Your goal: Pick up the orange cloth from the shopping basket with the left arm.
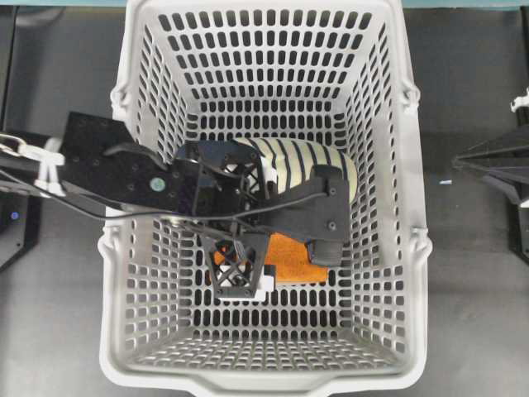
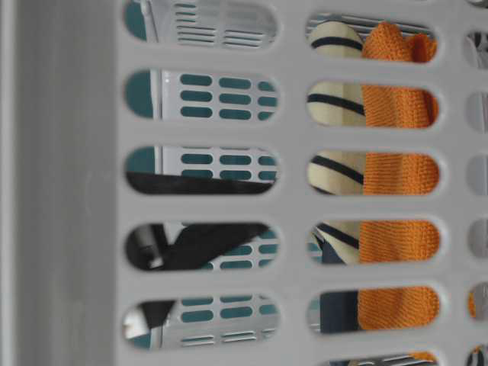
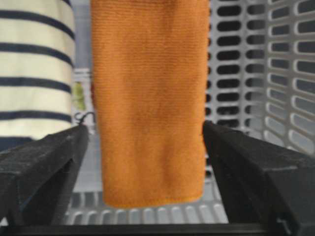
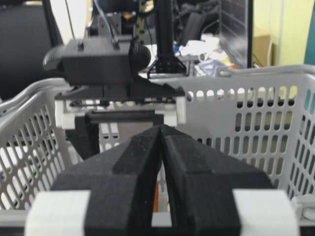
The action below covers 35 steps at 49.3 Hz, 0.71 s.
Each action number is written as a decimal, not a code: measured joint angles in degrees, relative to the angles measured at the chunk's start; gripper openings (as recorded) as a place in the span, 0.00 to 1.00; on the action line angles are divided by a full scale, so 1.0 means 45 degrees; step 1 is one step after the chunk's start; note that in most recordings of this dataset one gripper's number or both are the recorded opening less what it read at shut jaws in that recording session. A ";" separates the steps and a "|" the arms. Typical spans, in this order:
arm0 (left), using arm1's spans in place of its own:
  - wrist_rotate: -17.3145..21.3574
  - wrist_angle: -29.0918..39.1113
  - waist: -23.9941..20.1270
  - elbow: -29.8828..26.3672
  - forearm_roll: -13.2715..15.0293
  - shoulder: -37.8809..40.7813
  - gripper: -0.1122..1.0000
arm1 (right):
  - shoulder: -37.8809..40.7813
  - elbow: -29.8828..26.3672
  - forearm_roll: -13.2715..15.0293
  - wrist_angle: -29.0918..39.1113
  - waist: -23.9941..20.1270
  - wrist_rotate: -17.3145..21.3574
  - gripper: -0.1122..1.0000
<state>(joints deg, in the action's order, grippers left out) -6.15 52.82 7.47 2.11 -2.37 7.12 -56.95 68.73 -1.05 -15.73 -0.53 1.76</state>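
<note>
Orange cloth (image 3: pixel 150 98) lay flat on the shopping basket (image 1: pixel 397 248) floor, directly between the left pincer (image 3: pixel 147 162)'s spread, empty fingers (image 3: pixel 44 162), striped fabric (image 3: pixel 34 64) just outside one finger. Soft, light terry should bunch easily; pinching its near edge looked safest.

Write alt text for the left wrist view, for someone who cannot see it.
The orange cloth lies between the left gripper's open jaws, one black finger on each side of it and neither touching it. A navy and cream striped fabric lies to its left, on the grey slotted shopping basket floor.
</note>
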 measured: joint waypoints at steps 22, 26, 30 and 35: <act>-0.0039 -0.2168 0.0078 0.1543 0.0000 0.0820 0.91 | 0.0000 0.0020 0.0000 0.0000 0.0000 0.0000 0.10; -0.0039 -0.2500 0.0059 0.1738 0.0020 0.0879 0.91 | 0.0000 0.0039 0.0000 0.0000 0.0000 0.0000 0.10; -0.0039 -0.2754 0.0059 0.1875 0.0020 0.0859 0.91 | 0.0000 0.0039 0.0000 0.0000 0.0000 0.0000 0.10; -0.0078 -0.2871 0.0039 0.1953 0.0000 0.0840 0.88 | 0.0000 0.0098 0.0000 0.0000 0.0000 0.0000 0.10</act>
<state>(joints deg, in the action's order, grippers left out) -6.50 39.90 7.65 10.90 -2.37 10.90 -56.95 69.17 -1.05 -15.73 -0.53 1.76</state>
